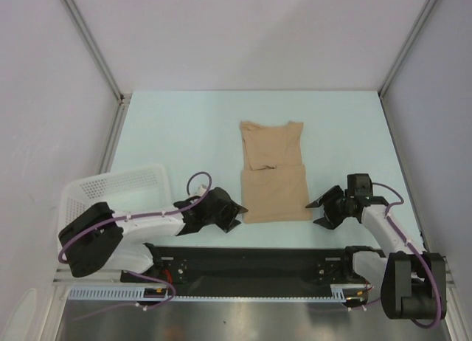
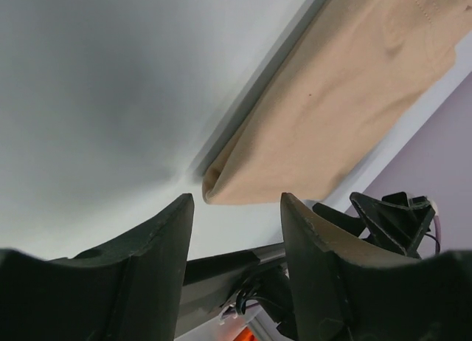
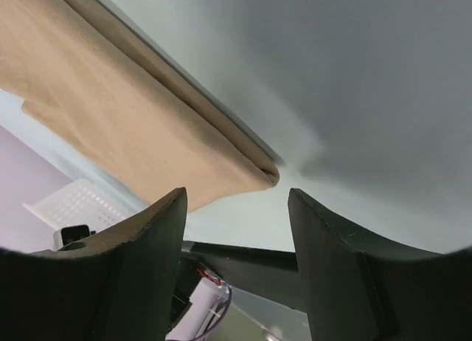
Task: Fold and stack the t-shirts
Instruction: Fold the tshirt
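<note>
Overhead view: one tan t-shirt [image 1: 274, 193] lies folded into a tall rectangle at the middle of the pale blue-green table [image 1: 177, 134], with the neckline at the far end and the sleeves tucked in. A crosswise crease divides it near half height. Only this view shows the whole layout. The left gripper [image 1: 240, 217] sits just beside the shirt's near left corner, and the right gripper [image 1: 313, 214] sits just beside the near right corner. Both point inward at the cloth from opposite sides. A white plastic lattice basket [image 1: 118, 186] stands at the left, well apart from the shirt. Purple cables [image 1: 198, 180] loop over the black-and-white arms.

Left wrist view: the black, matte, tapered fingers [image 2: 166, 238] stand apart with nothing between them, so the jaws are open and empty. The shirt's near left corner lies on the table just beyond the tips, without touching them. Here the corner shows as a soft, rounded fold of smooth knit with faint stitching at the top edge, detail the overhead view does not give. Part of the right gripper's black housing shows past the cloth.

Right wrist view: this pair of fingers [image 3: 158, 238] is also spread and holds nothing. The near right corner lies ahead of the gap, clear of both tips. The stacked layers show along the shirt's edge as parallel lines. The basket's grid of small holes appears beyond the cloth at lower left.
</note>
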Robot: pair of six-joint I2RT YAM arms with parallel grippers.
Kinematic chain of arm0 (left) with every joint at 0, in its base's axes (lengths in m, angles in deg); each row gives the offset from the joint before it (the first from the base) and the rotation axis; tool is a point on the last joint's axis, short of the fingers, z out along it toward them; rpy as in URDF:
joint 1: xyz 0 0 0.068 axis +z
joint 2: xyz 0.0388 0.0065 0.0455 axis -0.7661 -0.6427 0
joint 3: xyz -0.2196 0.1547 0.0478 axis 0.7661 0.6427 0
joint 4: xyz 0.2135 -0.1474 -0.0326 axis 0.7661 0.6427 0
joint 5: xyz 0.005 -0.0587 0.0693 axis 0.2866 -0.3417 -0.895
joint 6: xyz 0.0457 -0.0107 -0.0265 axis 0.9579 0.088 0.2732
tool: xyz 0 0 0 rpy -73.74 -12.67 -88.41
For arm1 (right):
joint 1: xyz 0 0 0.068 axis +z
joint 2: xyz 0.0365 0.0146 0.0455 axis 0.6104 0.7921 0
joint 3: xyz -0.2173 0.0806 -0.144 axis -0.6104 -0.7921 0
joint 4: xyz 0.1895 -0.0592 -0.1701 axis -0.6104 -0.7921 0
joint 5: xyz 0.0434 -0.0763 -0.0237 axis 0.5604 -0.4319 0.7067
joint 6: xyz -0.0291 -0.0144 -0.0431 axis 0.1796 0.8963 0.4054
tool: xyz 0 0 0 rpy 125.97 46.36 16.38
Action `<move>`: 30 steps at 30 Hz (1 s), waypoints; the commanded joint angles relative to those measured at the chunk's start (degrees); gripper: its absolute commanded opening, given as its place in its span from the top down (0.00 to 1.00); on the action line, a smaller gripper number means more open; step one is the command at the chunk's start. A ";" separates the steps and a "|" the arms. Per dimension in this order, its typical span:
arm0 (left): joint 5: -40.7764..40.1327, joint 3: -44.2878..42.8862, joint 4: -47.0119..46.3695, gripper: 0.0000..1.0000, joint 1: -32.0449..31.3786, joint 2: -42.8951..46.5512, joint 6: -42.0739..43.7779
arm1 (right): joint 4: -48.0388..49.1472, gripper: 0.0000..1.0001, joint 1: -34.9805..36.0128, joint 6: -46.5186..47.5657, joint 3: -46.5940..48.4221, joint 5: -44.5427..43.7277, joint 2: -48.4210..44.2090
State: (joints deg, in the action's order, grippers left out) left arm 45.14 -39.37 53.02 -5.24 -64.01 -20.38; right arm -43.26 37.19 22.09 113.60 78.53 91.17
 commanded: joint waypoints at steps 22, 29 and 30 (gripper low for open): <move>2.52 4.25 -10.70 0.57 -2.41 -7.57 -10.87 | 5.86 0.39 2.27 -2.10 -2.23 0.07 1.22; 2.79 5.40 -11.58 0.59 -2.41 -7.39 -11.67 | 6.12 0.48 3.77 -4.91 -3.46 -2.56 0.17; 2.79 5.57 -12.11 0.60 -2.41 -7.39 -11.93 | 6.65 0.48 3.68 -5.09 -3.90 -2.74 0.34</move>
State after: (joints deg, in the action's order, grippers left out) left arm 48.02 -35.39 39.92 -7.27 -71.53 -31.03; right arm -38.21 40.47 19.05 110.67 77.87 92.37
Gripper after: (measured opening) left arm 0.408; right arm 0.527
